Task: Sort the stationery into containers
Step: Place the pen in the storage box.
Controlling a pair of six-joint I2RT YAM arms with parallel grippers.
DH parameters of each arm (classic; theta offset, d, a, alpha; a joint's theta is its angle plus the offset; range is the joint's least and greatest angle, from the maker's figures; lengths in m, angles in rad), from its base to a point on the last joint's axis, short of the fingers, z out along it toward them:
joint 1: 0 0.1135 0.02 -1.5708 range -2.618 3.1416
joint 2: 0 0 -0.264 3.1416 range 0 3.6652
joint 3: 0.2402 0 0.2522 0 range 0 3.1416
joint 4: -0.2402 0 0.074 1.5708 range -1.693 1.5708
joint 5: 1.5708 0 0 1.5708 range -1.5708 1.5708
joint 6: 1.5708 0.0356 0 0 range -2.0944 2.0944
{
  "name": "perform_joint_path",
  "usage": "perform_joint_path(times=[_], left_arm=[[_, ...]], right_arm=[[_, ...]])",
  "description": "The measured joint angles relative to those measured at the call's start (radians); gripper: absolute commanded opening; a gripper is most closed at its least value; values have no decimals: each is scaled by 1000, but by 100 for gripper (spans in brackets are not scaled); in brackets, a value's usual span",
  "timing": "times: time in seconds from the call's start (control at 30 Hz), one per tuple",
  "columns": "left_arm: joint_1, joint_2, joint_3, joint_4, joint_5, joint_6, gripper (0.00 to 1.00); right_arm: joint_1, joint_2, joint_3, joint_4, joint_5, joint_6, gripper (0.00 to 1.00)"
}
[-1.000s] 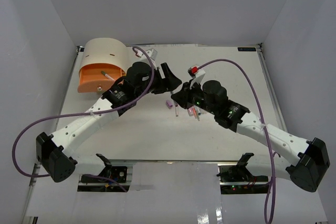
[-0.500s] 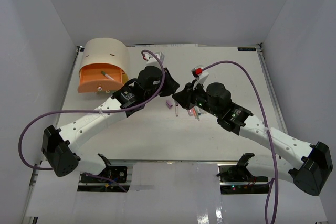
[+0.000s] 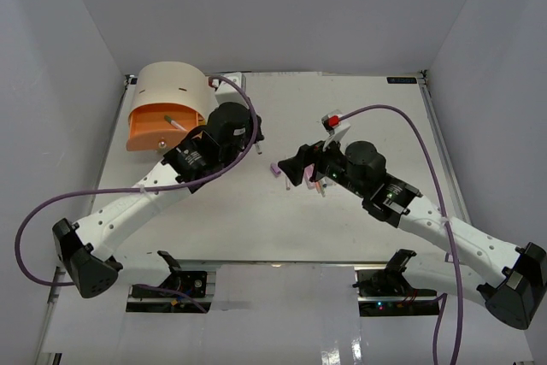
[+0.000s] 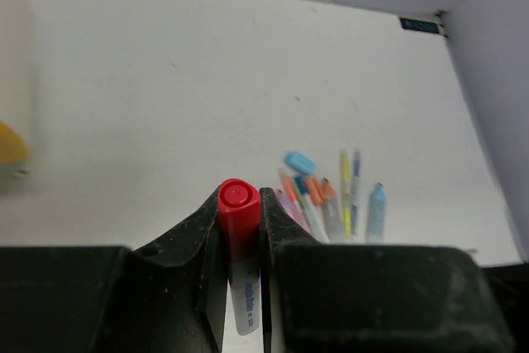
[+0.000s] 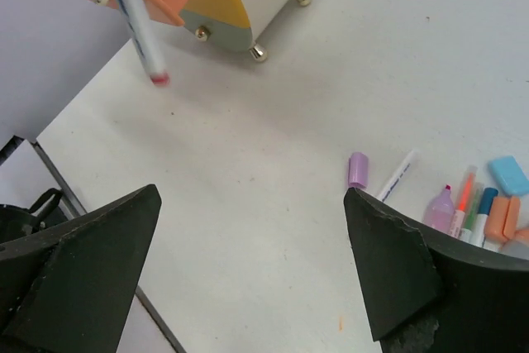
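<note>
Marker (image 4: 240,258) (red-capped) sits pinched within the left gripper (image 4: 240,202).

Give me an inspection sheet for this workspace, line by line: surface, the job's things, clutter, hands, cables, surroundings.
Surface: white table, a few faint specks.
Job's things: cabinet at the far left, its orange drawer pulled open with a pen inside; loose pens, a purple block and a blue block lie mid-table.
Clutter: nothing seen.
Hands: left hand shut on a red-capped marker; right hand open, holding nothing, above the table.
Cables: a purple cable loops off each arm.
Surroundings: white walls on three sides.
</note>
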Motion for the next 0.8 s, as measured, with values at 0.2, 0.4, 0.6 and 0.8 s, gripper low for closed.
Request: perform_joint_path(times=[0.2,0.4,0.6,0.8], left_arm=[[122,-68,37,68,-220,385,11],[374,-152,-16,284,-257,750,11],[521,-121,-107,435,-179,913,11],[578,-92,-241,517,-143,967,14]], right_arm=[[0,-63,-74,-31,45,-14,97],[0,-67,-96,-37,57,-23,97],[0,-68,-101,-36,54,-23,97],[0,-76,-130,-37,55,-27,97]])
